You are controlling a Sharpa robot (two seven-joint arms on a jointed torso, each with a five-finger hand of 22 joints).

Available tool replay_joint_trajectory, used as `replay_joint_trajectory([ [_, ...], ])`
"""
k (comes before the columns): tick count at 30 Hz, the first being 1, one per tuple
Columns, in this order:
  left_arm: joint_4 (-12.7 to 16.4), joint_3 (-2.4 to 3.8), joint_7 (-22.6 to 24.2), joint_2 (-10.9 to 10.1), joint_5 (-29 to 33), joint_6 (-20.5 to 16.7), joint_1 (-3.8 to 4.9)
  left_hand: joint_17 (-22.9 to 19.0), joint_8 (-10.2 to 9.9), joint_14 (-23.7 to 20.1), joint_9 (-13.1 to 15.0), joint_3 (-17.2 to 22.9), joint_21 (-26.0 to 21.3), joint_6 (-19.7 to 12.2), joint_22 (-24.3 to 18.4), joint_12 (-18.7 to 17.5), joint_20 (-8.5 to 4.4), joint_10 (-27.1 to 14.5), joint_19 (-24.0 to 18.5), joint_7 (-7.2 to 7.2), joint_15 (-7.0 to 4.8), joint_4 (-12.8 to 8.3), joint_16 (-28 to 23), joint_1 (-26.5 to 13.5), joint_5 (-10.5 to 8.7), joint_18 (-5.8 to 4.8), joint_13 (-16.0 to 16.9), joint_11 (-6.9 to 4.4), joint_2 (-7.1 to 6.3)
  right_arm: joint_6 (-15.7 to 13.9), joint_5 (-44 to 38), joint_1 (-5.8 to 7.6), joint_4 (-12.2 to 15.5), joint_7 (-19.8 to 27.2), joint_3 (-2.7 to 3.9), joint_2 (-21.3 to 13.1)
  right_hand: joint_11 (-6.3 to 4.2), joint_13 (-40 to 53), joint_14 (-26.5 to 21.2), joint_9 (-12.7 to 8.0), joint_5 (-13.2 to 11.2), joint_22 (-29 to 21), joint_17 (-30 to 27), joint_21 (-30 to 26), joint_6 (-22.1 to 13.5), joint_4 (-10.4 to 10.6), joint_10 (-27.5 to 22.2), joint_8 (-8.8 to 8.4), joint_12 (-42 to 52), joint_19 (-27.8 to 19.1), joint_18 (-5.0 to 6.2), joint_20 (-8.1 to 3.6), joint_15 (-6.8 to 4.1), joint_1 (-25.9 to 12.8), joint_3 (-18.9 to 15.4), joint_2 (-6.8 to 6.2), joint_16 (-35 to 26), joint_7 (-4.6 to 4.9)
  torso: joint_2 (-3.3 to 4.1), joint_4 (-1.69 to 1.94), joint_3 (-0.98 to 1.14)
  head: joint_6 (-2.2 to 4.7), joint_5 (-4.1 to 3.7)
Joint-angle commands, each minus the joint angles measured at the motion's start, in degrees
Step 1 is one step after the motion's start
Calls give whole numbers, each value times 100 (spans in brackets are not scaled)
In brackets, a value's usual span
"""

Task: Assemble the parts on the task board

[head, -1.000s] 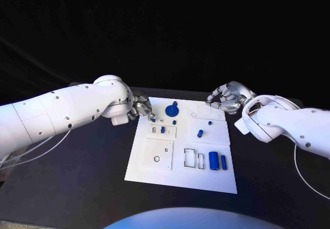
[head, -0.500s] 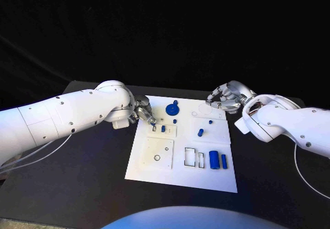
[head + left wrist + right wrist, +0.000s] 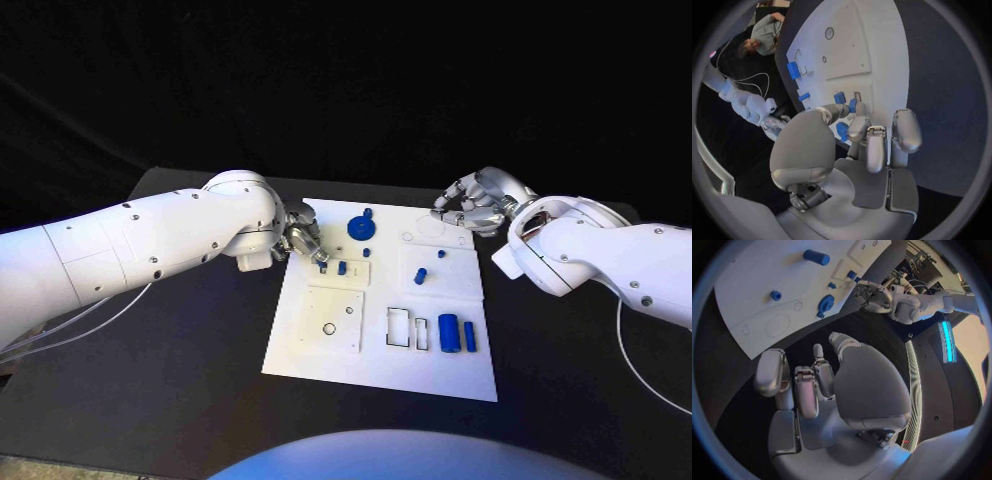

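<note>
Your left hand (image 3: pixel 302 238) sits at the far left edge of the white board (image 3: pixel 329 365), fingertips down on a small blue peg (image 3: pixel 322 267) there; from the wrist view the fingers look pinched around a blue piece, but you cannot tell for sure that it is gripped. Your right hand (image 3: pixel 473 205) hovers over the board's far right corner, fingers curled, holding nothing. A blue round knob (image 3: pixel 361 231) stands just right of the left hand, and two blue cylinders (image 3: pixel 456 334) lie near the right edge.

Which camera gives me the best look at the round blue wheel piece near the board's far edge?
The head view: the blue wheel piece lies unblocked on the white board, seen from above. The right wrist view shows it somewhat larger, but at a slant. In the left wrist view I cannot pick it out.
</note>
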Motion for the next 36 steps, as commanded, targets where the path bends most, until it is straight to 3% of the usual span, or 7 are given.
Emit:
replay_joint_trajectory([
  [1,15,-2,29,19,-42,176,-1,1509,19,595,10,1061,32,168,556,23,-13,39,40,-141,-34,-1096,21,7,29,-15,-2,-6,61,69,-70,-3,9,23,0,1,-36,-3,550,-8,-21,8,1312,-25,40,-2,-16,-27,-2,6,27,-35,-26,-62,22,-6,-24,9,-2,-1,-1,-8,9],
  [13,-43,-53,-8,100,-169,193,-8,1509,18,595,12,1065,35,175,560,22,-15,43,42,-141,-35,-1105,21,1,55,-16,0,-6,58,72,-71,-4,6,22,0,0,-37,-4,548,-12,-1,9,1303,-29,37,-4,-15,-47,-3,7,26,-38,-27,-81,41,-18,-27,10,-1,0,-2,-8,23],
  [36,-50,-70,-58,84,-250,334,-8,1509,17,595,16,1067,31,185,561,20,-16,51,40,-142,-35,-1122,21,-8,95,-16,3,-6,49,53,-75,-4,-14,-5,0,-6,-40,1,549,-13,5,9,1308,-31,45,-18,-10,-55,1,7,26,-40,-29,-70,63,-29,-26,6,-1,-1,1,-25,21],
])
